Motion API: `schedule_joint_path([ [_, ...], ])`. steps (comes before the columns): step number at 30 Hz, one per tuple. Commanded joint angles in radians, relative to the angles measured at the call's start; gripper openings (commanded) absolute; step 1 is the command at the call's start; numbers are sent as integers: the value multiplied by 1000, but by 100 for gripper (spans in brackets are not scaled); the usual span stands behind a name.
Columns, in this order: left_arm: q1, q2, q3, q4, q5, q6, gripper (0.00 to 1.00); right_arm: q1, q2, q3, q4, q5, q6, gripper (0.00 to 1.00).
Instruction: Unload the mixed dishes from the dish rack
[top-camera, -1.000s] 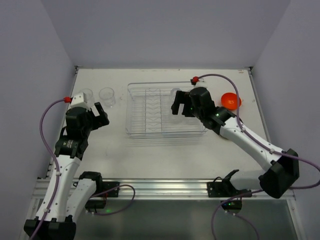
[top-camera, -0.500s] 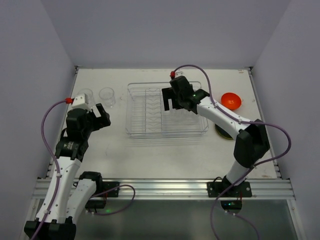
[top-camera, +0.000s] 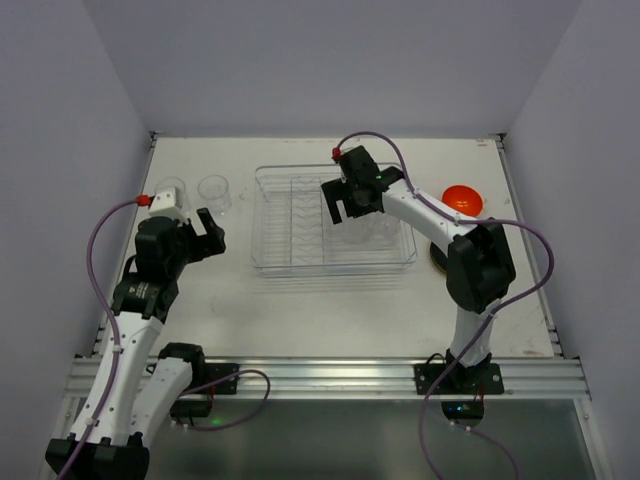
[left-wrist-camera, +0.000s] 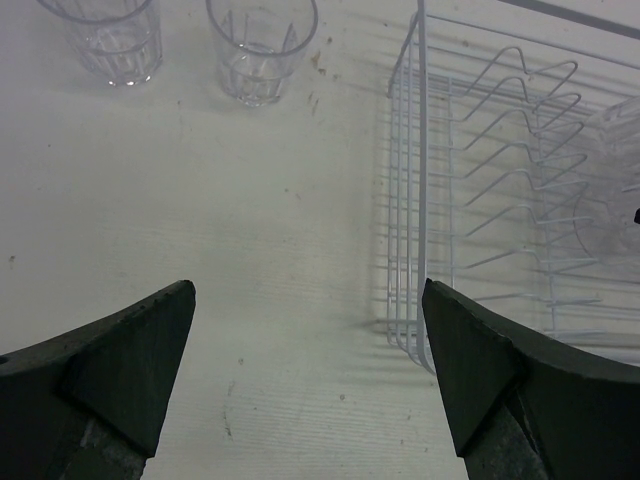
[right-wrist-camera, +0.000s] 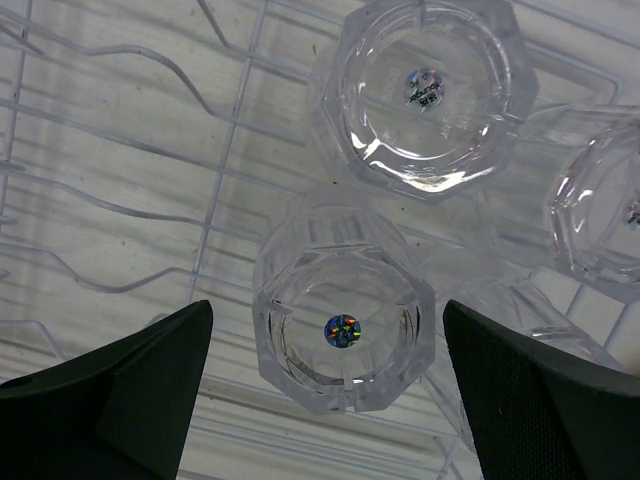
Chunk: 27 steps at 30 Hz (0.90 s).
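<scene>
The clear dish rack (top-camera: 300, 250) stands mid-table. Clear cups sit upside down in its right half. In the right wrist view one cup (right-wrist-camera: 345, 325) lies between my open right gripper's (right-wrist-camera: 330, 385) fingers, with a second cup (right-wrist-camera: 425, 95) beyond it and a third (right-wrist-camera: 600, 210) to the right. My right gripper (top-camera: 338, 210) hovers over the rack. My left gripper (top-camera: 208, 235) is open and empty over bare table left of the rack (left-wrist-camera: 420, 200). Two upright clear cups (top-camera: 172, 190) (top-camera: 214, 190) stand on the table at far left. The orange bowl (top-camera: 462, 200) sits right of the rack.
A dark plate edge (top-camera: 437, 262) shows under the right arm, right of the rack. The two table cups also show in the left wrist view (left-wrist-camera: 115, 35) (left-wrist-camera: 260, 45). Ribbed plate slots (top-camera: 300, 220) fill the rack's left half.
My right arm has come down over the rack, ending over the upside-down cups. My left gripper has shifted slightly to the right.
</scene>
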Motion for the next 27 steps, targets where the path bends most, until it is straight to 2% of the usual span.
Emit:
schedule_joint_path([
  [1, -8, -1, -8, 54, 10, 26, 100, -5, 21, 47, -35, -49, -38, 99],
  [8, -11, 4, -8, 56, 32, 32, 100, -5, 59, 50, -54, -32, -43, 89],
  [11, -11, -9, -11, 59, 32, 32, 100, -5, 70, 56, -63, -59, -43, 80],
  [12, -11, -13, -12, 60, 33, 32, 100, -5, 71, 56, -61, -63, -43, 71],
  [14, -13, -15, -12, 60, 33, 33, 100, -4, 68, 56, -60, -70, -37, 62],
  [15, -13, -13, -12, 62, 36, 33, 100, -4, 67, 61, -63, -66, -33, 54],
  [17, -13, -12, -12, 62, 39, 35, 100, -2, 54, 61, -69, -61, -26, 47],
  [18, -13, -10, -12, 63, 42, 35, 100, -2, 45, 58, -69, -63, -23, 40],
  [27, -14, -9, -12, 67, 52, 37, 100, 1, -154, -31, -38, -116, 29, 24],
])
